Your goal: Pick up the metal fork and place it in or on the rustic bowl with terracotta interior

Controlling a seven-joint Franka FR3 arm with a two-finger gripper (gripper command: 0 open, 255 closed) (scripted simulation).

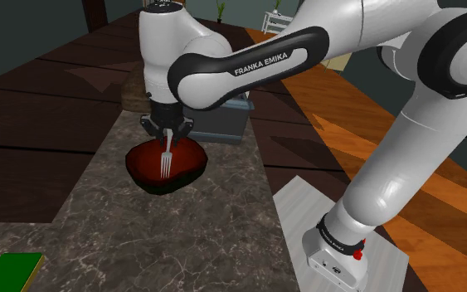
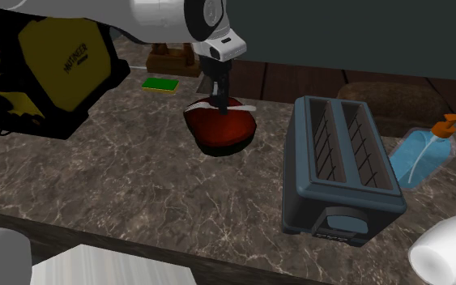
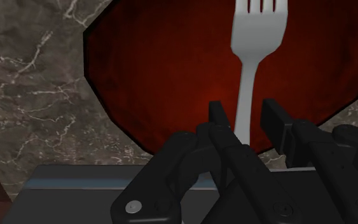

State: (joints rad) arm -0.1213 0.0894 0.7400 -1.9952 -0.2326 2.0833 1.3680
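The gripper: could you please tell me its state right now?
Gripper: open, its fingers standing apart either side of the fork handle, not clasping it.

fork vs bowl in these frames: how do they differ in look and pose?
Colour: the fork is plain pale grey; the bowl is deep red inside, dark outside. Shape: the fork is slim and long, the bowl wide and low. Pose: the bowl sits on the marbled counter; the fork stretches over the bowl's inside, handle at the gripper. Shared: both are under the gripper.
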